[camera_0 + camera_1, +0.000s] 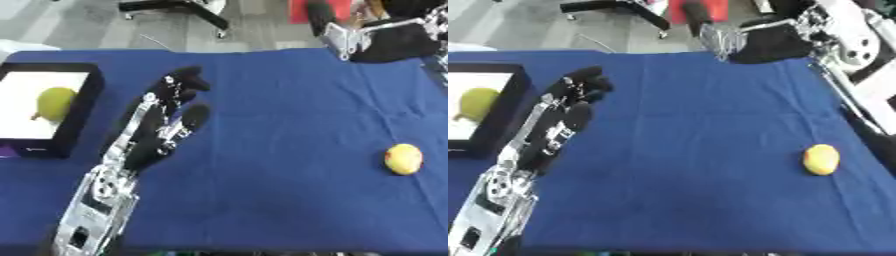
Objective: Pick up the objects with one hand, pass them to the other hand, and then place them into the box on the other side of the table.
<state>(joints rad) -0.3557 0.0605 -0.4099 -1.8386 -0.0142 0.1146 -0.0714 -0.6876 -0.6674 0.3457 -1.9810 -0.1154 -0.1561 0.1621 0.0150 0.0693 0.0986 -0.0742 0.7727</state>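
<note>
A yellow round fruit lies on the blue tablecloth at the right, with nothing touching it. At the left edge stands a black box with a white inside, and a yellow-green fruit rests in it. My left hand hovers over the cloth just right of the box, fingers stretched out and empty. My right hand shows as a dark shape at the table's far right edge, well away from the round fruit. Its arm comes in from the upper right corner.
Beyond the table's far edge is a black chair base on the grey floor, and my right hand holds something red. The table's near edge runs along the bottom of both views.
</note>
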